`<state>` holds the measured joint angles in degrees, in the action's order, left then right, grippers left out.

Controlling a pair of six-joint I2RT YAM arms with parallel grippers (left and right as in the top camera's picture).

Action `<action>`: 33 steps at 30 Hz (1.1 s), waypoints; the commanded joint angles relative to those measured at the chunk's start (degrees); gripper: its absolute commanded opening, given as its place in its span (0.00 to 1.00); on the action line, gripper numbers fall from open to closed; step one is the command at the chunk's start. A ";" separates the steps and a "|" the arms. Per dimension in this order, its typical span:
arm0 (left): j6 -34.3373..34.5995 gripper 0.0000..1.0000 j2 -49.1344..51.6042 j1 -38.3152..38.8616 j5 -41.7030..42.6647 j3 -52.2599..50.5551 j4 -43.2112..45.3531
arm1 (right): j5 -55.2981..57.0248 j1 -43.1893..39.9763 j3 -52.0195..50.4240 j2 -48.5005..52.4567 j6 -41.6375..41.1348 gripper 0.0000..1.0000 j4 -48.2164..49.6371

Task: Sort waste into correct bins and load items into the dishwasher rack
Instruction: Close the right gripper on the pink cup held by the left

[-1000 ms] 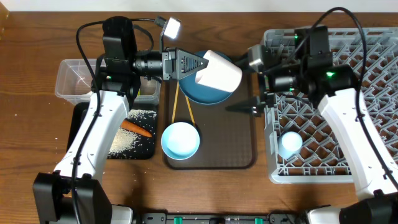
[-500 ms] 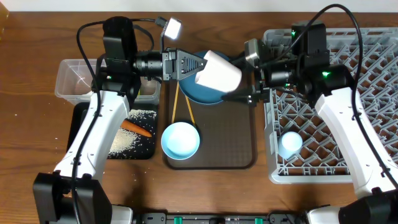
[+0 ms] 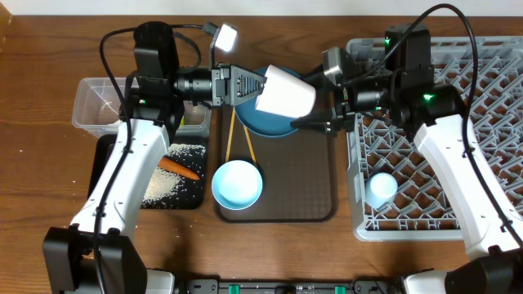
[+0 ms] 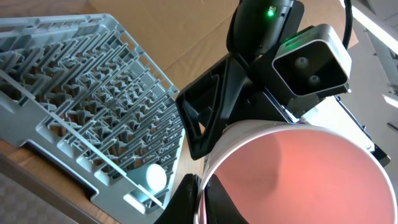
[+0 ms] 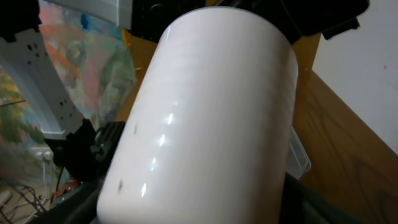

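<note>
The right arm has swung left since a second ago. Then, the right gripper [image 3: 309, 114] hung spread over the serving tray's right edge, apart from the cup. Now its fingers straddle the base end of the pale pink cup [image 3: 288, 91]. Whether they press on it cannot be told, since the cup fills the right wrist view. The left gripper [image 3: 260, 86] has not shifted: it is pinched on the cup's rim and holds the cup on its side in the air above the blue plate [image 3: 261, 122].

The grey dishwasher rack [image 3: 482, 90] on the right holds one small light-blue cup [image 3: 381, 188] near its left front corner. The dark brown serving tray [image 3: 306, 188] in the middle carries the plate at its far end, the wooden chopsticks [image 3: 229, 143] leaning from the plate, and the white-inside bowl [image 3: 237, 184] in front. On the left, the black tray [image 3: 105, 151] holds scattered rice [image 3: 167, 180] and an orange carrot [image 3: 178, 168]. Behind it, the contents of the clear tub [image 3: 98, 102] are hard to make out.
</note>
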<state>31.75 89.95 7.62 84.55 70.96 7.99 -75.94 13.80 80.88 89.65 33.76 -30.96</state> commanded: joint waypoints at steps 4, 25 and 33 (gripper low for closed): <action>0.22 0.06 -0.04 0.24 -0.33 0.48 0.28 | -5.84 0.90 -0.11 0.37 -1.03 0.70 1.73; -1.29 0.14 -0.04 0.24 -0.35 0.46 0.02 | -6.38 1.40 -0.11 0.37 -10.19 0.57 9.77; -1.29 0.14 -0.04 0.24 -0.35 0.39 0.02 | -6.43 1.40 -0.11 0.37 -10.51 0.77 10.25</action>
<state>31.29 89.95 7.73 84.93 70.96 7.88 -79.66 13.91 80.84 89.65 24.23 -21.06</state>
